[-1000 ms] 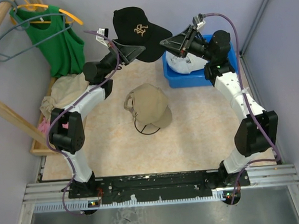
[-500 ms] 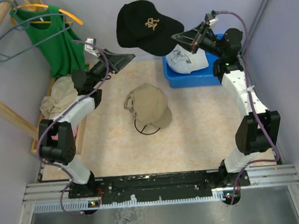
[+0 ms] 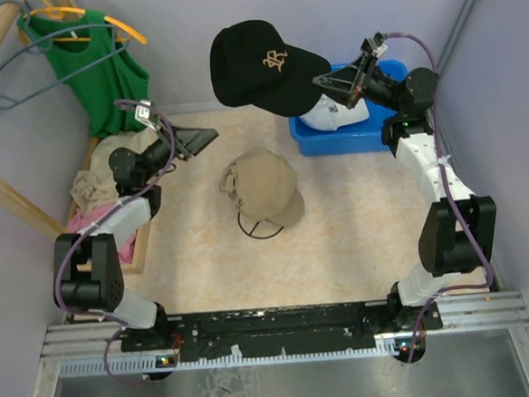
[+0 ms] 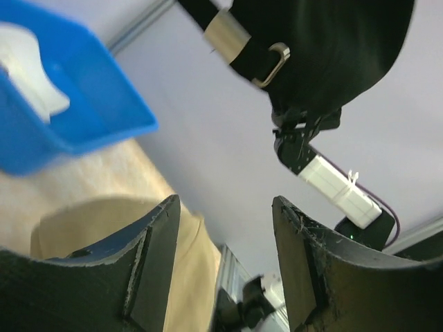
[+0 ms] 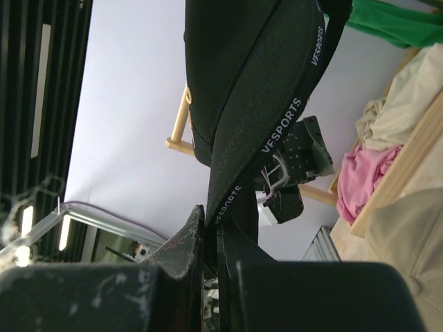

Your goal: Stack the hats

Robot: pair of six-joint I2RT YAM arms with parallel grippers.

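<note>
Right wrist view: VESPORTS lines the black cap (image 5: 242, 83) pinched by the right gripper (image 5: 208, 225); left gripper (image 4: 225, 211) gapes; blue bin (image 3: 342, 141) holds a white cap (image 3: 336, 113).

Even, bright overhead light, I note; soft shadow under the tan hat (image 3: 262, 185). Left wrist: blue bin (image 4: 90, 104) blurred, out of focus. Right wrist: black hat (image 5: 249, 69) dark, probably backlit.

The left arm (image 3: 112, 220) and right arm (image 3: 430, 164) are built alike, with smooth white links set between chunky black joint housings. A thin purple cable (image 3: 415, 41) loops loosely along each one. The left end effector (image 4: 225, 207) has two dark, wedge-shaped fingers (image 4: 149, 270), scuffed pale along their edges.
</note>
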